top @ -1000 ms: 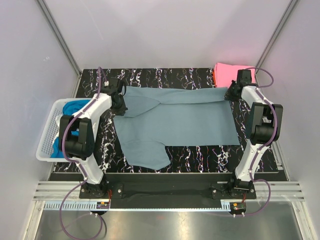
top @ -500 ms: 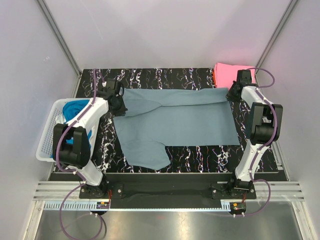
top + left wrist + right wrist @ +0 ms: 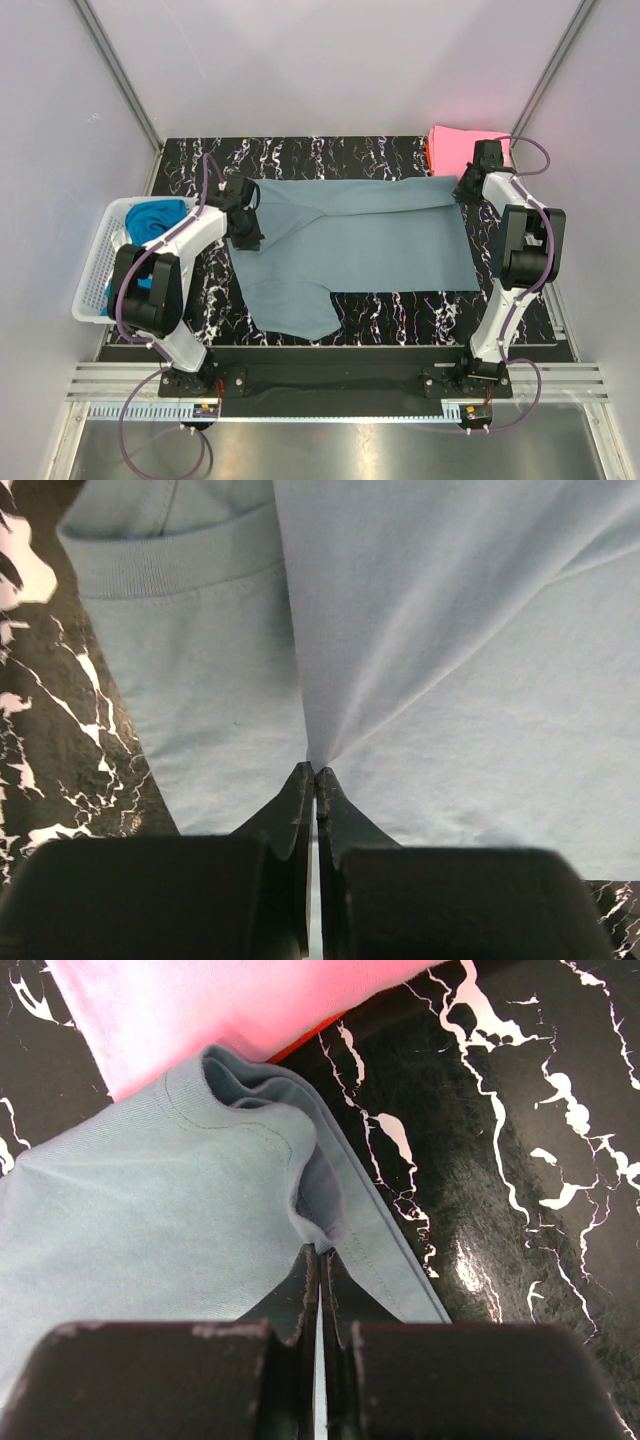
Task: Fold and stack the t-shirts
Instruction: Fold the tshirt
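Observation:
A dusty grey-blue t-shirt [image 3: 350, 240] lies spread across the black marbled table. My left gripper [image 3: 245, 235] is at its left end. In the left wrist view this gripper [image 3: 315, 772] is shut on a pinched-up fold of the shirt [image 3: 450, 680], with the ribbed collar [image 3: 170, 565] just beyond. My right gripper [image 3: 463, 188] is at the shirt's far right corner. In the right wrist view it [image 3: 320, 1252] is shut on the bunched hem corner of the shirt [image 3: 150, 1210]. A folded pink t-shirt [image 3: 462, 145] lies at the back right, an orange-red edge [image 3: 300, 1042] showing under it.
A white mesh basket [image 3: 95, 290] stands off the table's left edge with bright blue and teal t-shirts [image 3: 150, 215] inside. One sleeve of the grey-blue shirt [image 3: 290, 310] reaches toward the near edge. Pale walls close in the table on three sides.
My left gripper has moved toward the near edge and slightly right, drawing the shirt's left end with it. The right gripper has stayed in place at the far right corner.

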Motion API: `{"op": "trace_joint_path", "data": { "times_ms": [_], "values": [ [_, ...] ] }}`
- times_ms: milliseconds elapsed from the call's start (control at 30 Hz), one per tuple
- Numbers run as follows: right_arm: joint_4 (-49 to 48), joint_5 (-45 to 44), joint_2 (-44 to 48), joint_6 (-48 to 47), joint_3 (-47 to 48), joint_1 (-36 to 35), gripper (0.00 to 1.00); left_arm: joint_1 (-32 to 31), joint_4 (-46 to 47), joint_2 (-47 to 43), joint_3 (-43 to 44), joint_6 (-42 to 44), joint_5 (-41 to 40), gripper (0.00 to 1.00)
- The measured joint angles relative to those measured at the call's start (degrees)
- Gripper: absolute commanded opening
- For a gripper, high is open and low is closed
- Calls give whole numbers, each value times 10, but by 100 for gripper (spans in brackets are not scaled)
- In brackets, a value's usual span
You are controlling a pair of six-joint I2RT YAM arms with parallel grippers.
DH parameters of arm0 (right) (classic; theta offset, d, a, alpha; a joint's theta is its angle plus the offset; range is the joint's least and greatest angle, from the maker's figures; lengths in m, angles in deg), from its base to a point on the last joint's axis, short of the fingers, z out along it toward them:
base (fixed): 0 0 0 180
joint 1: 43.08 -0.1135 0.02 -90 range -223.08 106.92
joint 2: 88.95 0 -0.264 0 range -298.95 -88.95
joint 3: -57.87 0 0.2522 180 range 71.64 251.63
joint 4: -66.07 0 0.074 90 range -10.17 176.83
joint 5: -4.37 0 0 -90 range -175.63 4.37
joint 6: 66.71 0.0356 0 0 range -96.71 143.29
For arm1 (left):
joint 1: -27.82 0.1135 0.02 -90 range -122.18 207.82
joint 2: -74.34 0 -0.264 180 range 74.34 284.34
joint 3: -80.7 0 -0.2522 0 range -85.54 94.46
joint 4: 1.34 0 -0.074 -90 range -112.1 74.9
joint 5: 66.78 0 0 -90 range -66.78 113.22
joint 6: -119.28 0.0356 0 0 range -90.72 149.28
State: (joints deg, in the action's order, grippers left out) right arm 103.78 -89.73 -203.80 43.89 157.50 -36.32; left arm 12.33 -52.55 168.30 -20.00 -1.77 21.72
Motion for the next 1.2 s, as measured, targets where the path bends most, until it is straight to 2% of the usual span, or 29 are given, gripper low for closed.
{"op": "trace_joint_path", "data": {
  "times_ms": [133, 167, 200, 233, 300, 400, 533, 667, 800, 967, 1200],
  "values": [
    [1, -4, -1, 0, 0, 0, 0, 0, 5, 0, -20, -5, 12, 8],
    [1, -5, -1, 0, 0, 0, 4, 0, 7, 0, -24, -6, 16, 11],
    [1, -6, -2, 1, 0, 0, 6, 0, 7, 0, -25, -7, 21, 22],
    [2, -7, -3, 1, 0, 0, 9, 0, 8, 0, -26, -6, 27, 27],
    [8, -9, -4, 3, 2, 0, 22, 0, 10, 0, -26, -7, 39, 39],
    [37, -24, -5, 4, 13, 0, 36, 0, 6, -7, -26, -8, 49, 44],
    [120, -64, -4, 29, 59, 1, 42, -4, -6, -53, -26, -2, 44, 50],
    [173, -83, 23, 65, 55, 2, 41, -14, -1, -97, -28, 6, 41, 50],
    [192, -82, 92, 99, -36, 2, 38, -19, 39, -99, -73, 5, 58, 49],
    [195, -76, 117, 125, -113, 2, 37, -20, 49, -85, -156, -9, 61, 49],
    [179, -81, 146, 161, -223, 2, 37, -20, 53, -82, -186, -25, 53, 49]
  ]
}}
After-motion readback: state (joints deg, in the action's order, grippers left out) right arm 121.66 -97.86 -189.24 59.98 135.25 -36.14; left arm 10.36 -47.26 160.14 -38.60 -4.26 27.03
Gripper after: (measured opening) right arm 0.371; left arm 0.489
